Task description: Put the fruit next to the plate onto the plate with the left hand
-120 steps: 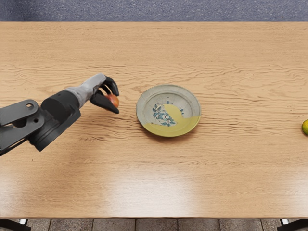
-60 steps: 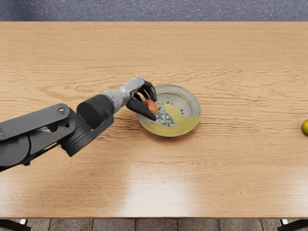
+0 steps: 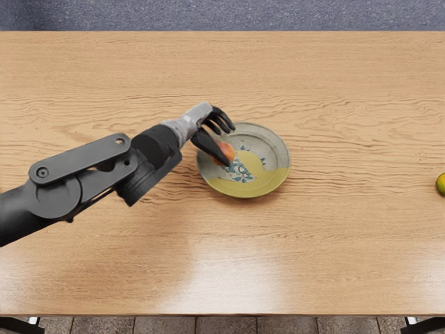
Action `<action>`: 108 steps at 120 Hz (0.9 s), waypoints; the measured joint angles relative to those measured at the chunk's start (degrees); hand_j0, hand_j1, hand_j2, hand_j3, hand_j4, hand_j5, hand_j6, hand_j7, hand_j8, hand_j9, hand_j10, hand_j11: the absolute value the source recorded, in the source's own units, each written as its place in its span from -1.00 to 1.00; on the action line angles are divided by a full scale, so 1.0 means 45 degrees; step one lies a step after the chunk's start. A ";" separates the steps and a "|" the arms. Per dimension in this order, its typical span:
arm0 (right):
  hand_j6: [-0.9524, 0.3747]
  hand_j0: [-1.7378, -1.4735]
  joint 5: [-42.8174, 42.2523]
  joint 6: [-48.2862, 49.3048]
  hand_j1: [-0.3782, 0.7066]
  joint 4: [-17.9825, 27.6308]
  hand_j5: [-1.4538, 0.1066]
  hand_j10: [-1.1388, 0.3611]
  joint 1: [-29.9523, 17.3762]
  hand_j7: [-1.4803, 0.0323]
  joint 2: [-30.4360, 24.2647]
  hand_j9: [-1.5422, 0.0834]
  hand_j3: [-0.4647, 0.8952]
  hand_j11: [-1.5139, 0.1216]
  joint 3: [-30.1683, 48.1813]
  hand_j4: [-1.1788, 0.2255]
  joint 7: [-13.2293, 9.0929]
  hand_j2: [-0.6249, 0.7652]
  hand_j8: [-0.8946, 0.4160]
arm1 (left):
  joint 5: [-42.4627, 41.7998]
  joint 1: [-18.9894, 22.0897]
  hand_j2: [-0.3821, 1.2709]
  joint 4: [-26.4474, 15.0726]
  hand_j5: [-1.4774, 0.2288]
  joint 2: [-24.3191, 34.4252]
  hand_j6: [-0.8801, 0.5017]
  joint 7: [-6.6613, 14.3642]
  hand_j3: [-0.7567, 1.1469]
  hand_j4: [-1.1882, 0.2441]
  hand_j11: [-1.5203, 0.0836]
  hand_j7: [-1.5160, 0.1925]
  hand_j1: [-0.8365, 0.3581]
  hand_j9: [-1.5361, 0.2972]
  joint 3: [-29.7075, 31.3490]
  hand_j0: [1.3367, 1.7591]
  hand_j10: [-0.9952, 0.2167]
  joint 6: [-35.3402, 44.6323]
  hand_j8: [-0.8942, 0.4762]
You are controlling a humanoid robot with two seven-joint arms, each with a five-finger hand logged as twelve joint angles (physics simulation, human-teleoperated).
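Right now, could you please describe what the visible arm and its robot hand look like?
The left arm is dark grey with bulky rounded joint housings. Its robot hand has a light grey back and black fingers. No cables or markings show.

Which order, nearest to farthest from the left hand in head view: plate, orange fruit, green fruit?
1. Orange fruit, by the left hand, on the plate.
2. Plate, just right of the hand.
3. Green fruit, far right edge.

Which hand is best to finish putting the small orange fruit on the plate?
Left. The left hand is over the round patterned plate, right by the small orange fruit; the right one is out of view.
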 joint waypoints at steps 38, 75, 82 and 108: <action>0.44 -0.40 0.0011 0.0008 -0.95 0.0013 0.86 0.52 0.0016 0.96 0.0000 0.90 -0.32 0.85 0.0005 0.68 -0.0003 -0.10 0.37 | -0.2552 0.0053 -0.44 -0.0916 0.45 0.1068 0.07 -0.0009 -0.20 0.42 0.61 0.50 0.73 0.43 -0.0764 0.52 0.42 -0.0026 0.14; 0.44 -0.40 0.0066 0.0025 -0.95 0.0183 0.86 0.52 -0.0026 0.96 0.0000 0.90 -0.32 0.85 0.0038 0.68 -0.0007 -0.10 0.37 | -1.4473 0.1875 -0.51 -0.2589 0.65 0.8757 0.21 -0.0009 -0.20 0.59 0.81 0.70 0.91 0.60 -0.2561 0.52 0.57 -0.9915 0.25; 0.44 -0.40 0.0069 0.0029 -0.95 0.0190 0.86 0.52 -0.0033 0.96 0.0000 0.90 -0.32 0.85 0.0040 0.68 -0.0006 -0.10 0.37 | -1.6798 0.1929 -0.52 -0.2658 0.67 1.0326 0.22 -0.0009 -0.20 0.60 0.83 0.71 0.92 0.62 -0.2600 0.52 0.59 -1.0664 0.26; 0.44 -0.40 0.0072 0.0037 -0.95 0.0232 0.86 0.52 -0.0040 0.96 0.0000 0.90 -0.32 0.85 0.0041 0.68 -0.0008 -0.10 0.37 | -2.1088 0.2627 -0.53 -0.2739 0.70 1.2967 0.25 -0.0010 -0.20 0.63 0.86 0.74 0.94 0.64 -0.2454 0.52 0.61 -1.1544 0.28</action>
